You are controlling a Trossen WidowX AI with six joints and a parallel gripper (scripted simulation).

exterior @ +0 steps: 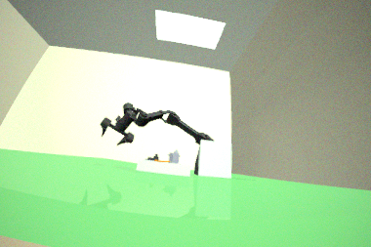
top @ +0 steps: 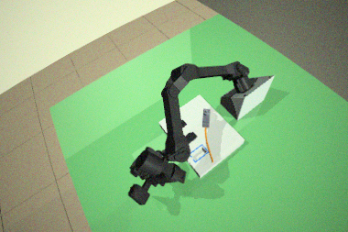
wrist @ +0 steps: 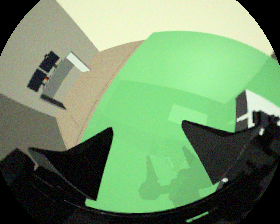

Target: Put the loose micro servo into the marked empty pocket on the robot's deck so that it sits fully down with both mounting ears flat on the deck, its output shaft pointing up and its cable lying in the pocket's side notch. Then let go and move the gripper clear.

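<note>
- We see the jaws spread wide with nothing between them; in the wrist view the 2 dark wedge-shaped fingers stand well apart with only green between them.
- The jaws hang in the air off the near-left corner of the white deck, beyond its edge and above the green desk; in the exterior view they sit well above the deck, tips pointing down.
- The micro servo lies on the deck as a small grey block, away from the jaws; its orange cable runs in a thin curved line from it toward the near edge of the deck.
- The pocket is marked by a blue rectangular outline near the deck's near-left corner; the arm crosses just beside it; the cable's far end lies just beside the outline; we cannot tell whether it touches.
- The servo is outside the pocket, farther along the deck.
- Open room: green desk surface spreads on every side of the deck, widest to the right and toward the near side; the arm's base, a grey wedge-shaped block, stands just beyond the deck's far right corner.
- The desk's left edge meets a brown tiled floor; pale and grey walls close the far corner.
- No writing can be read on any part.
- The deck looks flat and matte white; the desk is glossy and shows the arm's shadow; the arm is matte black with rounded joints.
</note>
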